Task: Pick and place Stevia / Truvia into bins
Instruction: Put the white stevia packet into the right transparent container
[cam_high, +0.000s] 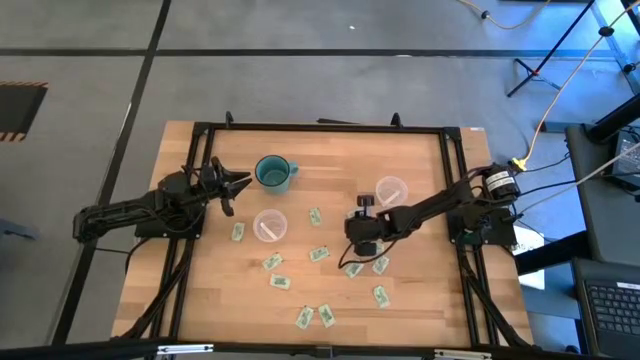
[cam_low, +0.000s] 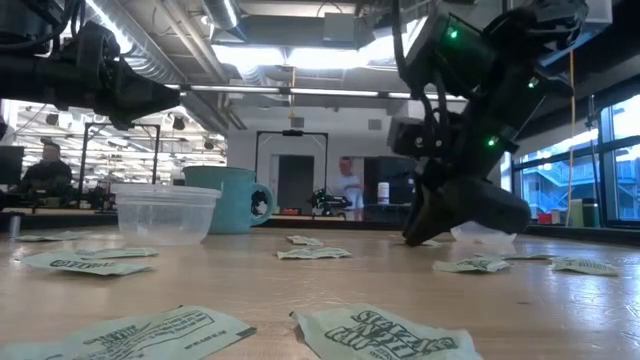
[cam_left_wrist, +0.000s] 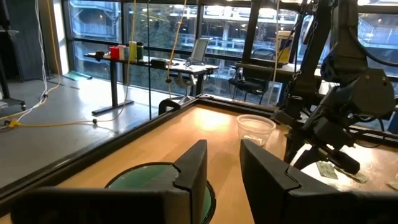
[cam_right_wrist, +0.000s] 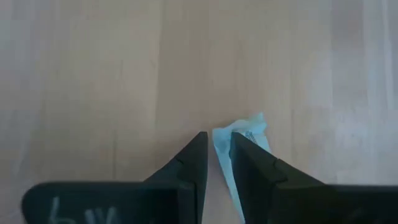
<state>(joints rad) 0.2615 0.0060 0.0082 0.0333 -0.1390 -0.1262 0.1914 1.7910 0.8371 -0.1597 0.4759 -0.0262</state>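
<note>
Down at the tabletop (cam_high: 420, 160), the right gripper (cam_right_wrist: 217, 144) stands with its fingertips almost on the wood, and a sachet (cam_right_wrist: 239, 134) lies between the two dark fingers (cam_right_wrist: 193, 155); its crumpled edge sticks out just beyond the tips. The jaws are still part open around that thin paper, with only a narrow gap between them. In the overhead view this gripper (cam_high: 358, 240) sits right of the table's centre, among a loose scatter of other sachets (cam_high: 320, 254): some lie just beside it, more lie farther toward the table's near edge.

From table height, two sachets (cam_low: 385, 335) lie closest to the camera, with more behind them, and the right gripper (cam_low: 425, 235) touches down past these.

One clear cup (cam_high: 269, 226) stands left of the right gripper; the second clear cup (cam_high: 391, 190) stands just beyond it, near the right arm.

Farther off, the left gripper (cam_high: 238, 184) hovers beside the teal mug (cam_high: 273, 173), well apart from the sachets. Its fingers (cam_left_wrist: 193, 168) are parted with nothing between them, and the mug's rim shows below them.
</note>
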